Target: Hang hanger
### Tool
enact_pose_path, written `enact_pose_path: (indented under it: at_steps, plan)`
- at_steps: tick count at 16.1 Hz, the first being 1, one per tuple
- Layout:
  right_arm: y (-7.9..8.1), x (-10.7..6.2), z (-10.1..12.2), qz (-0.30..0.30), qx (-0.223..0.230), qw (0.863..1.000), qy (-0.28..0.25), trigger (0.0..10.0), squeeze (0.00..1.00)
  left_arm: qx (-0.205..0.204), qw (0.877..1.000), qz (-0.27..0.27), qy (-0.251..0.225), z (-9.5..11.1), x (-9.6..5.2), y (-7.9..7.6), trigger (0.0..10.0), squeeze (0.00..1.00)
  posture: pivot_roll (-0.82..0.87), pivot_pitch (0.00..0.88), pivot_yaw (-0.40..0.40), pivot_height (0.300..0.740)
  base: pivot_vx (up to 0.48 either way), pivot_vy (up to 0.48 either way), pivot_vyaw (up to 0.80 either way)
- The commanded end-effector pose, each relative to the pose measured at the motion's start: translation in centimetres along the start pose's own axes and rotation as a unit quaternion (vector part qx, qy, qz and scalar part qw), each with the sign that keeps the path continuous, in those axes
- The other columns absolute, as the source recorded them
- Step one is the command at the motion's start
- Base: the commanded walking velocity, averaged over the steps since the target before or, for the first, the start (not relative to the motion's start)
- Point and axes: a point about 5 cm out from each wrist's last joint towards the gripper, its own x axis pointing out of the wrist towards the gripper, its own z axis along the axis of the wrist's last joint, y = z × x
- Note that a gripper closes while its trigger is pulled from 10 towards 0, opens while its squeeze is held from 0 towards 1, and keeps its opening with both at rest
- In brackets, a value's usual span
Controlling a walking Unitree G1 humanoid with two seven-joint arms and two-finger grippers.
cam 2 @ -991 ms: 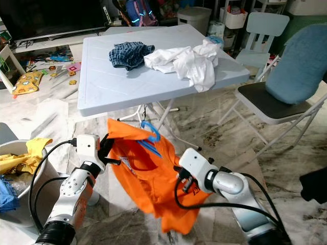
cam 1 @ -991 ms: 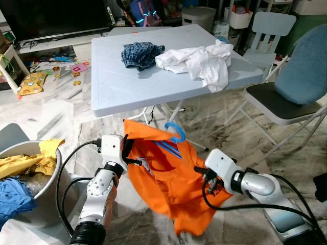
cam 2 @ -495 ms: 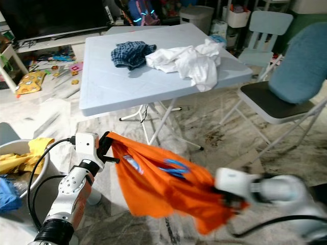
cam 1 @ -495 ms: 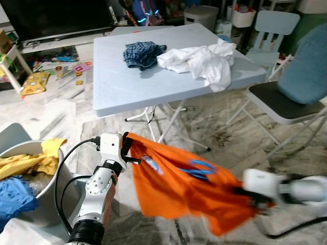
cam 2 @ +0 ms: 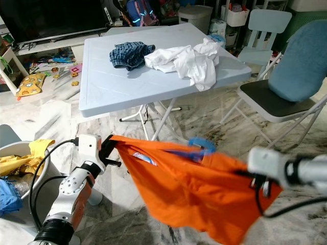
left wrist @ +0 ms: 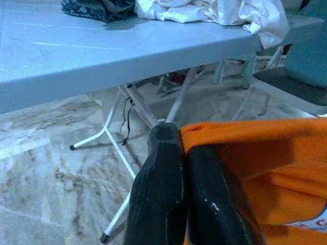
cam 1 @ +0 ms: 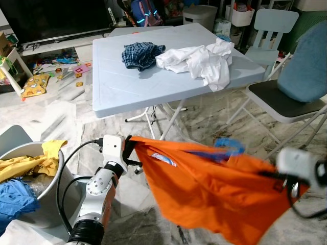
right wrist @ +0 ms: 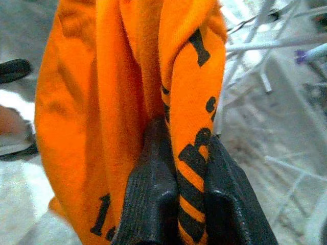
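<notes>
One blue hanger (cam 1: 229, 147), hook poking up through one orange shirt (cam 1: 214, 189), slung in mid-air between the two grippers, below the worktop (cam 1: 117, 81) toward 6 o'clock. Soft, light, limp cloth, probably prone to sagging and sliding off the stiff plastic; best taken by the hook. Left gripper (left wrist: 176, 148) pinched on a shirt edge at 9 o'clock; right gripper (right wrist: 179, 168) clamped on a fold at 3 o'clock. Two garments on the worktop.

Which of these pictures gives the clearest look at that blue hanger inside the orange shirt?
The right eye view: the blue hanger's hook rises clear above the stretched orange shirt, though blurred. The left eye view shows the same hook, blurrier. In both wrist views I can make out shirt cloth pinched between black fingers, not the hanger.
</notes>
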Motion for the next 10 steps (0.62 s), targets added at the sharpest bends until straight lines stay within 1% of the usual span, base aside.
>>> enact_pose_path:
  at_steps: [1,3,5,6,7,9,10]
  plan:
    - [-0.7,-1.0,0.2,-0.013,-0.002,1.0,-0.003,10.0,0.0,0.0,1.0,0.009,0.013,0.0,0.1,0.8,0.0,0.0,-0.25,0.0,0.075,0.74,0.0,0.0,0.0]
    - [-0.8,-0.8,0.7,-0.013,-0.01,1.0,-0.019,10.0,0.0,-0.004,0.999,-0.004,0.037,-0.5,0.1,0.7,0.0,0.0,-0.25,0.0,0.075,0.74,0.0,0.0,0.0]
    - [-0.9,-0.3,0.9,-0.02,-0.019,0.999,-0.026,10.0,0.0,-0.015,0.999,-0.015,0.046,-0.7,0.2,0.5,0.0,0.0,-0.25,0.0,0.076,0.74,0.0,0.0,0.0]
    - [-0.7,-0.1,1.0,-0.014,-0.02,0.999,-0.03,10.0,0.0,-0.016,0.999,-0.012,0.048,-0.7,0.2,0.5,0.0,0.0,-0.24,0.0,0.076,0.74,0.0,0.0,0.0]
    - [-0.3,-0.1,1.2,0.005,-0.015,0.999,-0.039,10.0,0.0,-0.024,0.999,0.002,0.049,-0.7,0.2,0.9,0.0,0.0,-0.25,0.0,0.075,0.74,0.0,0.0,0.0]
    - [0.6,-1.1,1.9,0.056,0.005,0.996,-0.064,10.0,0.0,-0.042,0.998,0.025,0.05,-0.7,0.2,1.6,0.0,0.0,-0.25,0.0,0.075,0.74,0.0,0.0,0.0]
    - [1.0,-1.8,2.0,0.08,0.006,0.995,-0.067,10.0,0.0,-0.058,0.997,0.035,0.047,-0.5,0.4,2.0,0.0,0.0,-0.25,0.0,0.075,0.74,0.0,0.0,0.0]
